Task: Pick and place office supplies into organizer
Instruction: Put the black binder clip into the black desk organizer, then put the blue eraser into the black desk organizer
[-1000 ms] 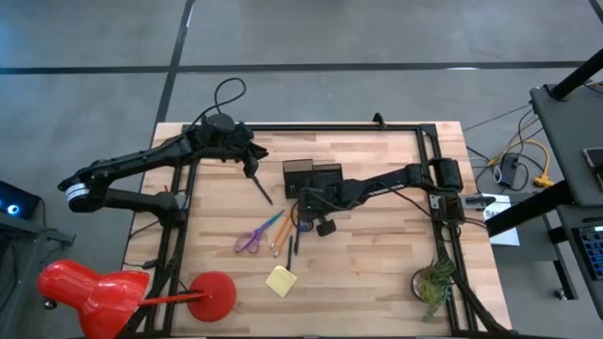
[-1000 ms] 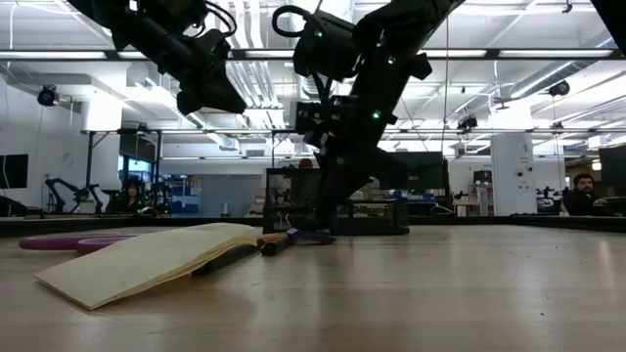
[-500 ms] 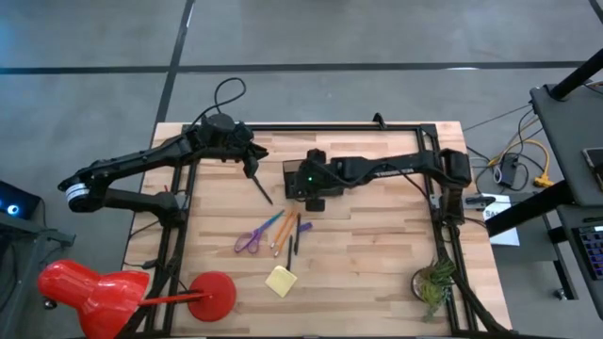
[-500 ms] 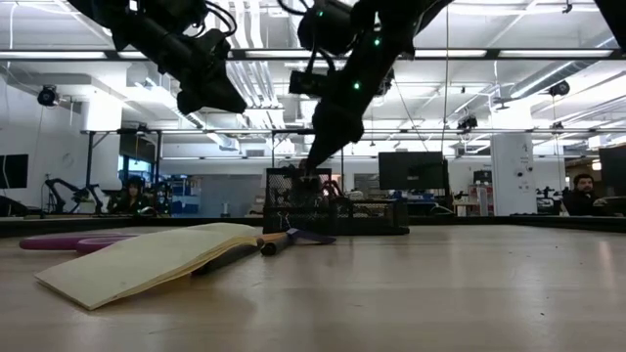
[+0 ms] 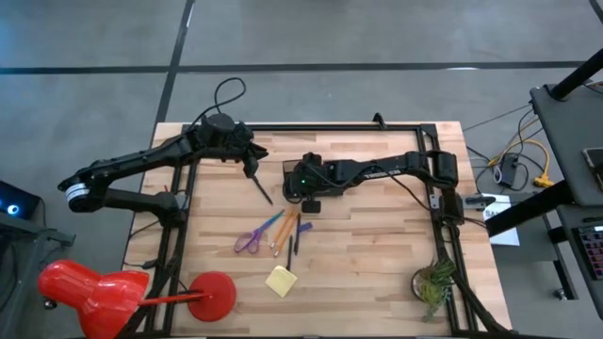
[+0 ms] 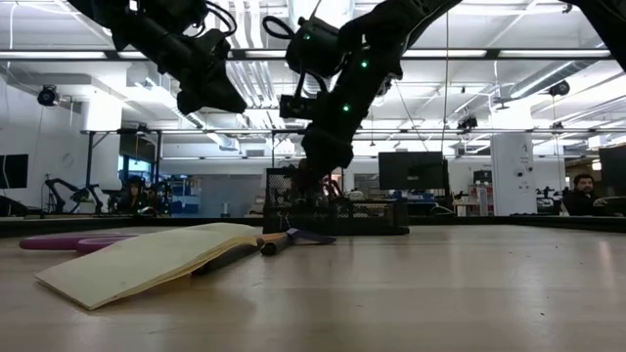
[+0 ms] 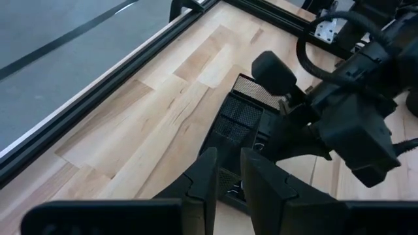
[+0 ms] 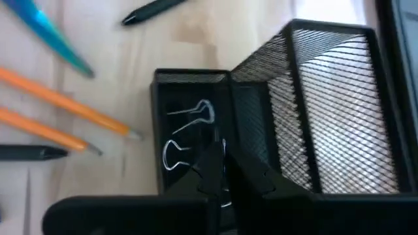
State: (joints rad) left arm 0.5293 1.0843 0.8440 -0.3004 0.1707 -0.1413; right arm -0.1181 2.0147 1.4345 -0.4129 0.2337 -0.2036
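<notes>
The black mesh organizer (image 5: 291,169) (image 8: 326,111) stands at the table's middle, toward the far edge. My right gripper (image 8: 221,153) (image 5: 309,200) is shut, with its tips down in the organizer's low front compartment. The clip's wire handles (image 8: 196,112) show beside them. My left gripper (image 7: 227,173) (image 6: 235,103) hangs high to the organizer's left, its fingers a narrow gap apart, touching nothing. A black pen (image 5: 263,187) lies below it. Purple scissors (image 5: 250,240), orange pencils and pens (image 5: 285,231) and the yellow pad (image 5: 281,281) lie flat on the table nearer me. My right gripper comes from above, pointing down into the front compartment, shut at the clip. Its own fingertips (image 8: 210,160) hide the place of contact, so which part it has cannot be told. Two wire handles (image 8: 173,156) stick out beside the tips, low in the compartment.
A red lamp (image 5: 94,292) sits at the near left corner and a green plant (image 5: 433,282) at the near right. Black frame rails (image 5: 330,126) run along the far and side edges. People sit at desks in the room beyond (image 6: 585,196).
My right gripper rose from the table beside the pens, swung toward the far edge and a little left over the organizer, then settled down into its front compartment.
</notes>
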